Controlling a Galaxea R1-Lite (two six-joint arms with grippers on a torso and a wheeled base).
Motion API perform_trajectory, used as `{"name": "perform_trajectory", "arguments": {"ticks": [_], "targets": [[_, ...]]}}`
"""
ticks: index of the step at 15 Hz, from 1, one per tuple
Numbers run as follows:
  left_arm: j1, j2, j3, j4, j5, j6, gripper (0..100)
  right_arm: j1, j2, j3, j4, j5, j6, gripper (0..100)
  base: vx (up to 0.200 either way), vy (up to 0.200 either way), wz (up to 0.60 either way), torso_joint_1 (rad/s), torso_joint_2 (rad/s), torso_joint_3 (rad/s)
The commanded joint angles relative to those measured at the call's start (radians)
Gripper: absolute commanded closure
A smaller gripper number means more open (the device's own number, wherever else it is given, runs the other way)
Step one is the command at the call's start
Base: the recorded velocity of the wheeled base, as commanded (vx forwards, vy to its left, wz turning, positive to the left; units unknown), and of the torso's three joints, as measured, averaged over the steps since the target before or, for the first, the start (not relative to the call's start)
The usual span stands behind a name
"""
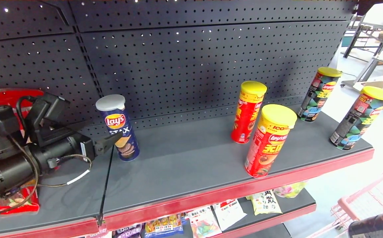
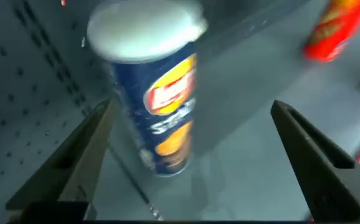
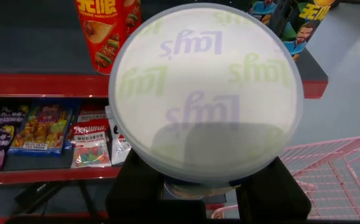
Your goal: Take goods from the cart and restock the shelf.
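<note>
Dark grey shelf (image 1: 185,172) with a red front edge fills my head view, and a black wall full of little holes (image 1: 194,66) stands behind it. A blue can (image 1: 118,127) with a pale lid stands up straight near the back of the shelf. I will use it as my marker.

My left gripper (image 1: 113,140) is right beside the blue can, on its left side. In the left wrist view the jaws are spread wide, and the blue can (image 2: 152,93) stands just past the left gripper (image 2: 193,107), in line with the gap. I cannot tell if a finger touches it.

My right gripper (image 3: 207,186) is clenched on a held can (image 3: 206,93). I see its round white lid from above. It is well to the right of the blue can and out in front of the shelf, over the pink cart (image 3: 329,168).

Two red cans (image 1: 248,112) with yellow lids stand to the right of the blue can, one closer to the front edge. Farther right of it stand two dark cans (image 1: 319,94) with yellow lids. Red bags (image 1: 9,99) lie to the left of the blue can. Snack bags (image 1: 211,218) sit on the lower shelf, down below the blue can.
</note>
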Motion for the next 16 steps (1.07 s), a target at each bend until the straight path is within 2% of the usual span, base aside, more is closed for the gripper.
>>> {"name": "perform_trajectory", "arguments": {"ticks": [1,3,6,10,16], "targets": [[0.042,0.064,-0.007,-0.002,-0.001,0.026,0,0.001,0.003,0.001,0.001,0.000,-0.001,100,0.000,0.000,0.00,0.000,0.00,0.000],[0.077,0.066,-0.007,0.001,-0.016,0.054,0,0.001,0.003,0.001,0.001,0.000,-0.001,100,0.000,0.000,0.00,0.000,0.00,0.000],[0.078,0.106,-0.028,-0.011,-0.059,0.061,0,0.001,0.003,0.001,0.001,0.000,-0.001,100,0.000,0.000,0.00,0.000,0.00,0.000],[0.077,0.186,-0.104,-0.105,-0.149,0.064,0,0.001,0.004,0.001,0.001,0.000,0.005,100,0.000,0.000,0.00,0.000,0.00,0.000],[0.078,0.241,-0.173,-0.114,-0.169,0.063,0,0.001,0.009,0.001,0.002,0.000,0.009,100,0.000,0.000,0.00,0.000,0.00,0.000]]}}
